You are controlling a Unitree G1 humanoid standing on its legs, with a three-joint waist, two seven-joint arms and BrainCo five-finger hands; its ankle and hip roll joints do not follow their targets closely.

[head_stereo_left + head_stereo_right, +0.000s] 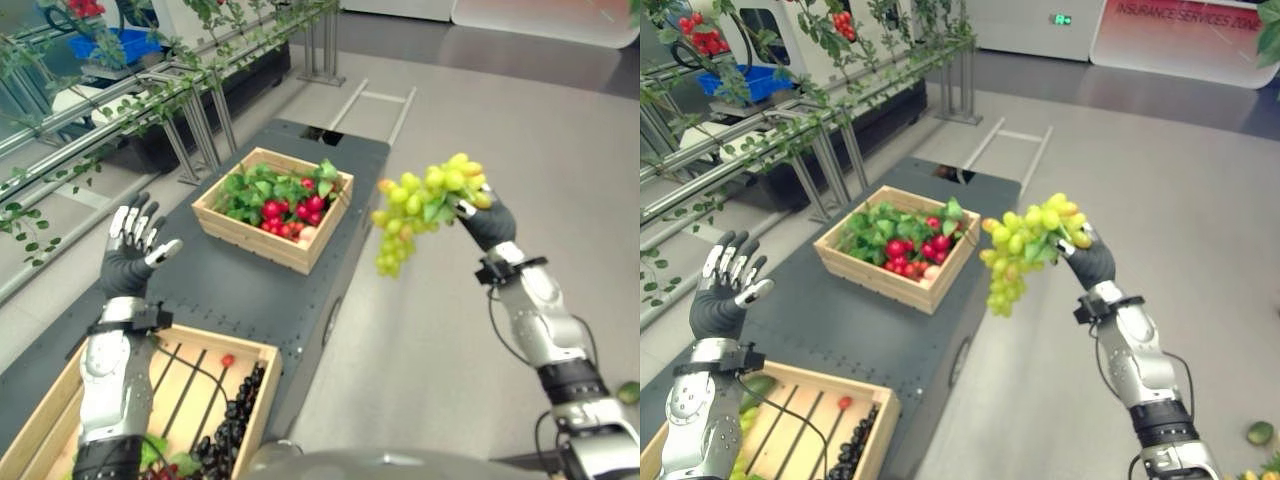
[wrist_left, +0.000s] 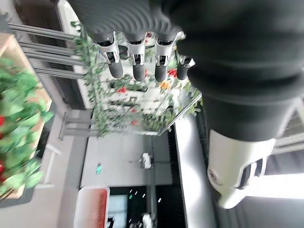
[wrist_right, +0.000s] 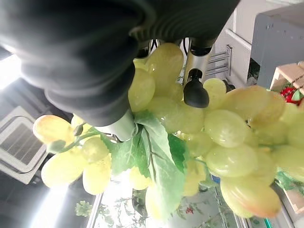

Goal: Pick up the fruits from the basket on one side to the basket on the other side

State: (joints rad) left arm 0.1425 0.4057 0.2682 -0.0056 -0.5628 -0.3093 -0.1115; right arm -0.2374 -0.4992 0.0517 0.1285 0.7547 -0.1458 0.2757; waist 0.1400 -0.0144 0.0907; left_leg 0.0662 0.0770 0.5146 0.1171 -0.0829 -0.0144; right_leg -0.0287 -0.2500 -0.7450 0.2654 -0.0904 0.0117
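Note:
My right hand (image 1: 487,222) is shut on a bunch of green grapes (image 1: 420,205), held up in the air over the floor to the right of the dark table (image 1: 240,285). In the right wrist view the grapes (image 3: 213,137) and a green leaf hang past my curled fingers (image 3: 195,90). The far wooden basket (image 1: 275,206) on the table holds red fruits and green leaves. The near basket (image 1: 190,400) at the lower left holds dark grapes and a small red fruit. My left hand (image 1: 132,252) is raised above the table's left side, fingers straight and spread, holding nothing.
Metal railings with trailing vines (image 1: 170,95) run along the left side. Grey floor (image 1: 420,360) lies to the right of the table. A green fruit (image 1: 1259,432) lies on the floor at the lower right.

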